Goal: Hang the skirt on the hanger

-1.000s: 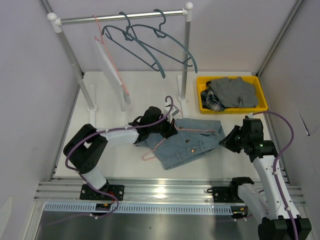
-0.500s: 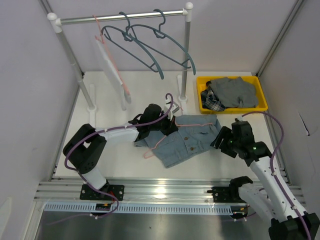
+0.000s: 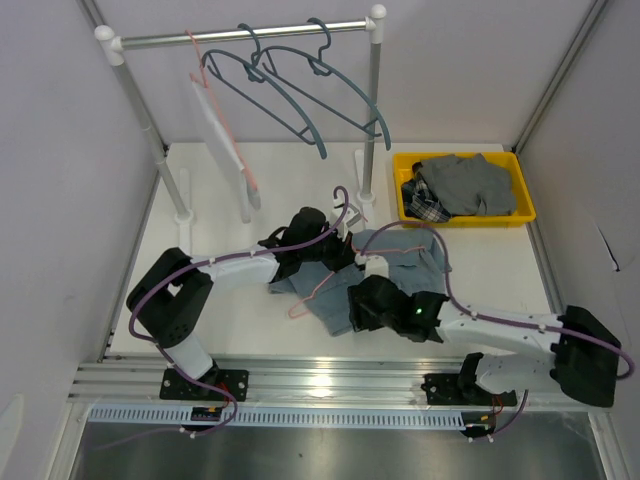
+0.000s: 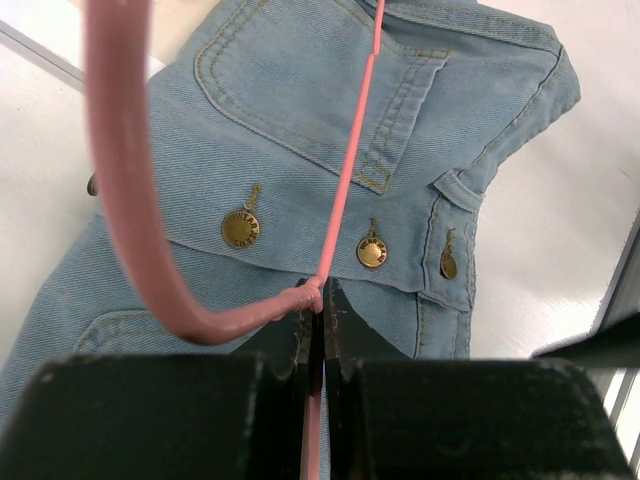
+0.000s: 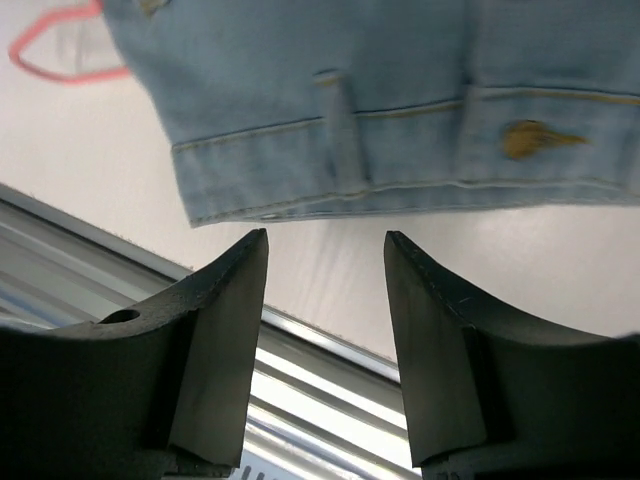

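Skirt [image 3: 410, 262]: light blue denim, brass buttons [image 4: 240, 228]; lies flat on the table [image 3: 480, 290], middle of the work area, just in front of the rack [image 3: 250, 35]; partly covered by both arms.

Hanger [image 4: 125, 190]: pink, thin wire with a thick hook; lies across the top of the skirt, hook towards the rack; one loop end juts out past the skirt's left edge onto the bare table [image 5: 60, 60].

Left gripper [image 4: 320, 310]: jaws pressed together on the hanger's wire at the twist below the hook; low over the skirt's upper left part.

Right gripper [image 5: 325, 250]: fingers [image 5: 225, 330] well apart, nothing between them; tips low at the skirt's near stitched edge, over bare table just short of the cloth; whether they touch the cloth cannot be told.

Rack: white posts, metal bar, at the back; carries two teal hangers [image 3: 300, 90] and another pink one bearing a white garment [image 3: 215, 120].

Bin [image 3: 523, 200]: yellow, back right of the table, close to the skirt; holds grey and plaid clothes [image 3: 465, 180].
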Robot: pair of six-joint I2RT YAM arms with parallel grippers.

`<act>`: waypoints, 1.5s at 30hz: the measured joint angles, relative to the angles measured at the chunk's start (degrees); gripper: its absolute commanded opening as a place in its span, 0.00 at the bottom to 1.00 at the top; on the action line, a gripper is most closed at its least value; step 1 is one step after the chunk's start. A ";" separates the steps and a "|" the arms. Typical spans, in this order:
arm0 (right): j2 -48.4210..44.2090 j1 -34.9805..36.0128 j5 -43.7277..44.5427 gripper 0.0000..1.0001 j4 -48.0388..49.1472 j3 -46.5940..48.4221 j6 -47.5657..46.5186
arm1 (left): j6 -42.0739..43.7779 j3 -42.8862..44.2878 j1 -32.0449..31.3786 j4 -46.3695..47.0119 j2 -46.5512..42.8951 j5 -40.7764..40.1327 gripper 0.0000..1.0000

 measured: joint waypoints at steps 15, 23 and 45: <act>20.09 14.84 8.68 0.64 8.24 8.50 -4.26 | 0.07 1.42 0.00 -2.23 0.39 0.02 0.00; 25.38 15.91 10.73 0.19 7.63 9.46 -3.65 | 0.13 2.40 0.00 -3.28 0.74 0.24 0.00; 24.22 21.86 10.93 0.06 -8.48 19.02 2.97 | 0.39 5.07 -0.20 -6.08 0.90 -3.21 0.00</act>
